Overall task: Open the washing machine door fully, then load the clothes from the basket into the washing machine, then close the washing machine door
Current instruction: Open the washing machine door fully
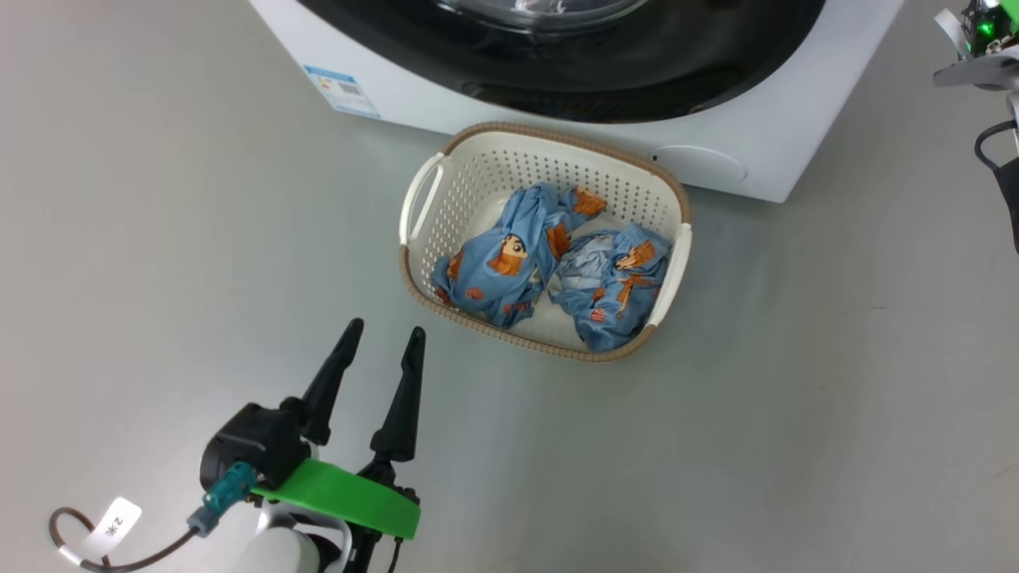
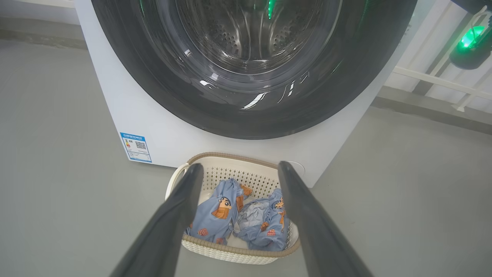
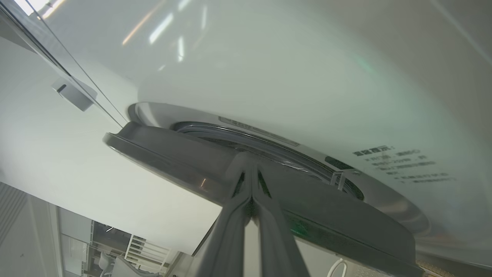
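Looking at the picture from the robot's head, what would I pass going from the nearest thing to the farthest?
First the left claw, open → the basket holding the blue clothes → the white washing machine with its round black door.

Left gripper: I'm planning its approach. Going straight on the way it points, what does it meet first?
Likely the basket, framed between the open fingers of the left gripper. Depth is unclear, so it might pass beside it and reach the washing machine instead.
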Motion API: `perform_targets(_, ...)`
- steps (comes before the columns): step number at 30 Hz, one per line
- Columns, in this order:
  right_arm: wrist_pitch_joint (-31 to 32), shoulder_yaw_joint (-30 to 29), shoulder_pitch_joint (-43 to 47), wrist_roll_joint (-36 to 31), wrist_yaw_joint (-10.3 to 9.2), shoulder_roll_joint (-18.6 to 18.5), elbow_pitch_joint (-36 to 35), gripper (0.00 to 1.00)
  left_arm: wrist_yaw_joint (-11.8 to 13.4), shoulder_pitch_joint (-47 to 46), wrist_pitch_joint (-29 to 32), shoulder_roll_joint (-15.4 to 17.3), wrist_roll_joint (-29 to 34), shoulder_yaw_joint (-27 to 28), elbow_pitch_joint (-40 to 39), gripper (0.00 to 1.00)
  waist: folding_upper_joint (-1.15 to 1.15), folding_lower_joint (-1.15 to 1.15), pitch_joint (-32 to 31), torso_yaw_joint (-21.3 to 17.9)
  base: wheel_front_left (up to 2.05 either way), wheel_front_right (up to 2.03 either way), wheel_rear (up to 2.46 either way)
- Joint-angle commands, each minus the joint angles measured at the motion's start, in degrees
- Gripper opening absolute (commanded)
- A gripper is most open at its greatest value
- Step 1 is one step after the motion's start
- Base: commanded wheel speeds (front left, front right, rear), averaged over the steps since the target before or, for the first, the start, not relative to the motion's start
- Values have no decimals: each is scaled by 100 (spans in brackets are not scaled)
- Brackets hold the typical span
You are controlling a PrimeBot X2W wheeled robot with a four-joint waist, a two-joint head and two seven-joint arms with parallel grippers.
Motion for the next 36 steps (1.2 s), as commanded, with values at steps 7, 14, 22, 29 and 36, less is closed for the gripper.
perform_targets(7, 207, 128, -371, 64, 10, 57, 148, 0, -9, -145, -37, 74, -55, 127, -83, 100, 0, 0, 181, 153, 0, 0, 0)
perform_targets(14, 321, 267, -654, -46, 10, 52, 390, 0, -9, -181, -37, 65, -121, 30, -87, 100, 0, 0, 279, 270, 0, 0, 0)
perform_targets(22, 314, 446, -871, -143, 10, 157, 535, 0, -9, -270, -37, 63, -235, -72, -79, 100, 0, 0, 341, 346, 0, 0, 0)
perform_targets(29, 519, 647, -559, -87, 10, 166, 353, 0, -9, -223, -37, 63, -202, -54, -60, 100, 0, 0, 166, 293, 0, 0, 0)
perform_targets(36, 678, 840, -70, -14, 10, 150, 61, 0, -9, -154, -37, 62, -103, 35, -44, 100, 0, 0, -85, 131, 0, 0, 0)
